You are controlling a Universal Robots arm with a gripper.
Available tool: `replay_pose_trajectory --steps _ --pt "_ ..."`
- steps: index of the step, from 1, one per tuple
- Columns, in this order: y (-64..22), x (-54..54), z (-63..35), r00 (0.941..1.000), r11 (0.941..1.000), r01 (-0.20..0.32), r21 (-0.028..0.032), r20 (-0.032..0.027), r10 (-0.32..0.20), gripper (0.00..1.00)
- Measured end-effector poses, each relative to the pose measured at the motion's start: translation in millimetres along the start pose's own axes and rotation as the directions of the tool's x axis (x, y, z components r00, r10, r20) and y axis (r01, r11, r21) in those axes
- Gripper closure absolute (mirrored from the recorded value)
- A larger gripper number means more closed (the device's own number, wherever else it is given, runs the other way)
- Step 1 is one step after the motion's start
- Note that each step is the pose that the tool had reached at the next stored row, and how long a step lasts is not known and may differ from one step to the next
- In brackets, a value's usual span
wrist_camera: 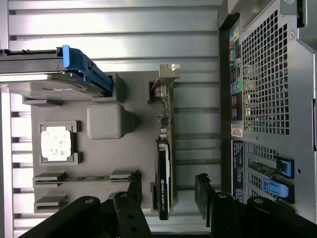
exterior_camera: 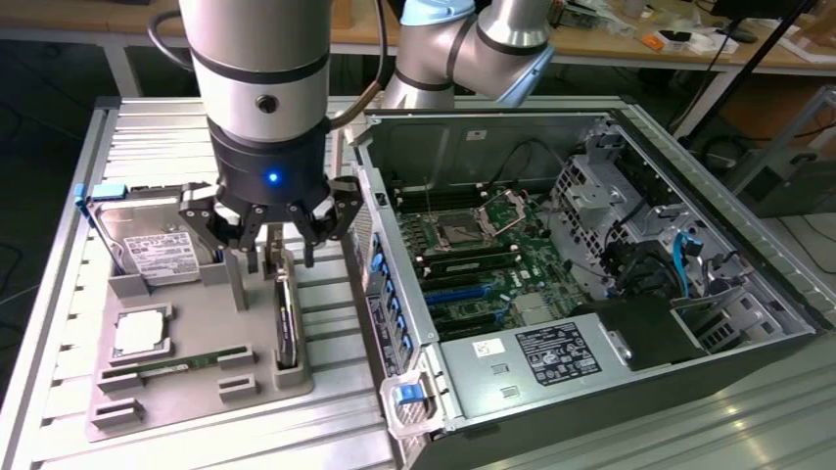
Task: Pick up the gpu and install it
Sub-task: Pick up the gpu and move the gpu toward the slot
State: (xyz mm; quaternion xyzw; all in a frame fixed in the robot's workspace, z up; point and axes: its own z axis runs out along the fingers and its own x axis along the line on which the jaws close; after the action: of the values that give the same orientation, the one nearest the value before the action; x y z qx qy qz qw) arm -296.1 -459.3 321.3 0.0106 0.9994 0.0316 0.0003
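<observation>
Ribbed table (exterior_camera: 144, 127), tray (exterior_camera: 203, 315) (perhaps plastic), computer case (exterior_camera: 731, 387)

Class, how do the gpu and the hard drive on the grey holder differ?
The gpu stands on edge, dark and thin; the hard drive shows a broad silver face with a white label. The gpu sits under the gripper; the hard drive sits aside. Both rest in the grey holder.

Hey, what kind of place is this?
Likely a robotics lab set up for PC assembly: an open computer case on a ribbed metal table, a tray of parts including the gpu, and wooden workbenches behind.
</observation>
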Motion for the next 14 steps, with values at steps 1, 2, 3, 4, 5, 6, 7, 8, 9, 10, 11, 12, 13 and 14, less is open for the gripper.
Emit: replay_pose_trajectory --steps 1,2,3,4,5,6,7,8,9,10,11,12,13,14 --pt "-0.1 0.0 0.3 1.0000 1.0000 0.000 0.0000 0.0000 0.000 0.44" --pt "-0.1 0.0 0.7 1.0000 1.0000 0.000 0.0000 0.0000 0.000 0.44" --pt "-0.1 0.0 1.0 1.0000 1.0000 0.000 0.0000 0.0000 0.000 0.44" --pt "-0.2 0.0 1.4 1.0000 1.0000 0.000 0.0001 0.0001 0.000 0.44" --pt "-0.2 0.0 1.9 1.0000 1.0000 0.000 0.0001 0.0001 0.000 0.44" --pt "-0.2 0.0 2.1 1.0000 1.0000 0.000 0.0002 0.0000 0.000 0.44" --pt "-0.2 0.0 2.4 1.0000 1.0000 0.000 0.0001 0.0001 0.000 0.44" --pt "-0.2 0.0 2.6 1.0000 1.0000 0.000 0.0001 0.0001 0.000 0.44" --pt "-0.3 0.0 2.7 1.0000 1.0000 0.000 0.0000 0.0001 0.000 0.44" --pt "-0.3 0.0 2.8 1.0000 1.0000 0.000 0.0001 0.0001 0.000 0.44" --pt "-0.3 0.0 2.9 1.0000 1.0000 0.000 0.0001 0.0001 0.000 0.44" --pt "-0.3 0.0 2.9 1.0000 1.0000 0.000 0.0001 0.0001 0.000 0.44" --pt "-0.3 0.0 3.0 1.0000 1.0000 0.000 0.0000 0.0001 0.000 0.44" --pt "-0.3 0.0 3.3 1.0000 1.0000 0.000 0.0000 0.0002 0.000 0.44"
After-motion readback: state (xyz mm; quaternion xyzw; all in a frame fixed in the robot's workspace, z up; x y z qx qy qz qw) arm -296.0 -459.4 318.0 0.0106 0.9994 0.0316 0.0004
